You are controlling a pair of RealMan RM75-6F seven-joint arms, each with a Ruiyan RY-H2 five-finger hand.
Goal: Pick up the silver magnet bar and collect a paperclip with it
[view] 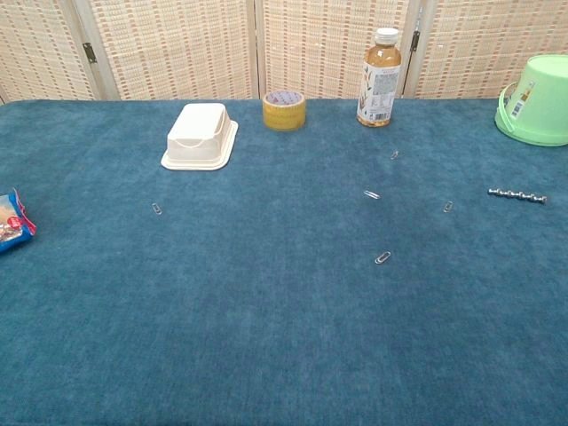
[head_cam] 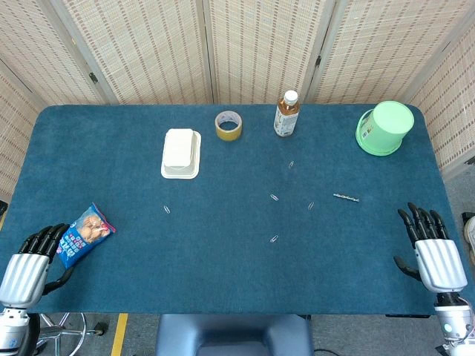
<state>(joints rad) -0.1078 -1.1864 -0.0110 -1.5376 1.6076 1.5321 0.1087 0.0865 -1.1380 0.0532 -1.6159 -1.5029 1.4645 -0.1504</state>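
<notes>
Both hands rest empty with fingers extended: left hand [head_cam: 30,261] beside a snack bag [head_cam: 84,234], right hand [head_cam: 432,248] near the silver magnet bar [head_cam: 346,197]. A paperclip [head_cam: 311,205] lies just beside the bar. Only the head view shows the hands.

Both my views are bright and evenly lit from overhead, so the things on the blue tabletop [head_cam: 223,267] cast only small, soft shadows, like the faint one beside the white box [head_cam: 181,153]. I see no hard glare, only a mild sheen on the green bucket [view: 538,99], and focus holds across both pictures. In my head view the tabletop's edges bow slightly outward, and the paperclips [head_cam: 274,239] are too small to resolve sharply.
</notes>
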